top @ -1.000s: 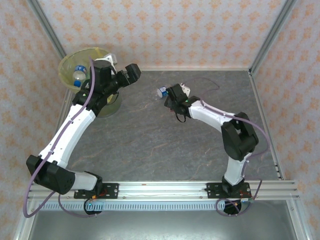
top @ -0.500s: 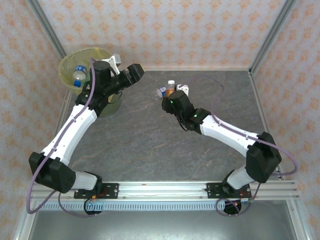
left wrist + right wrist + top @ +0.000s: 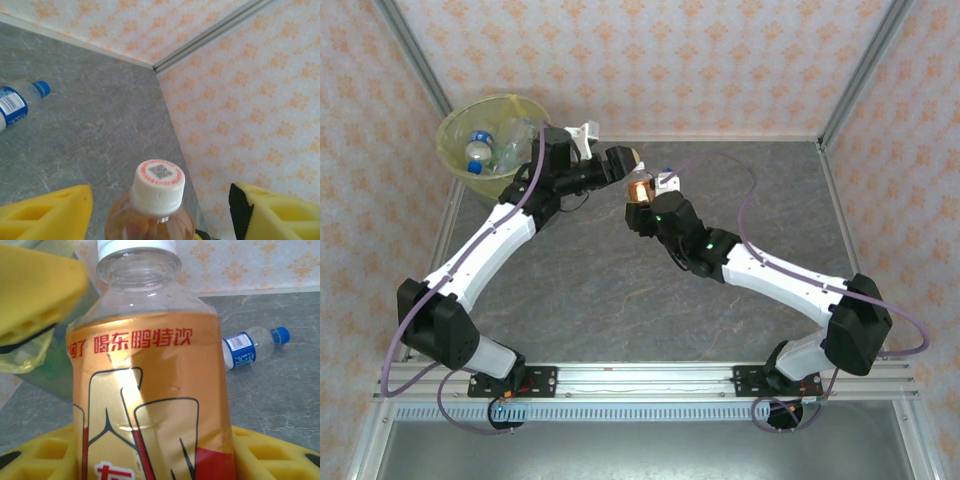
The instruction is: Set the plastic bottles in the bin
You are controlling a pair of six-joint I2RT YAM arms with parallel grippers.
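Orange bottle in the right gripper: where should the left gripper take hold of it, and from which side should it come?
Take the clear shoulder just under the cap, coming from the cap end along its axis. The right gripper clamps the labelled body of the orange bottle, so the top is free, and the cap points at the left gripper, its open fingers on either side.

Upright orange bottle [image 3: 150, 390], yellow-lined bin [image 3: 444, 138]

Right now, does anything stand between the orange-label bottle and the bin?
No loose object does. The bottle, gripped by the right tool, sits inside the open left tool; only the left arm itself stretches across the way to the bin.
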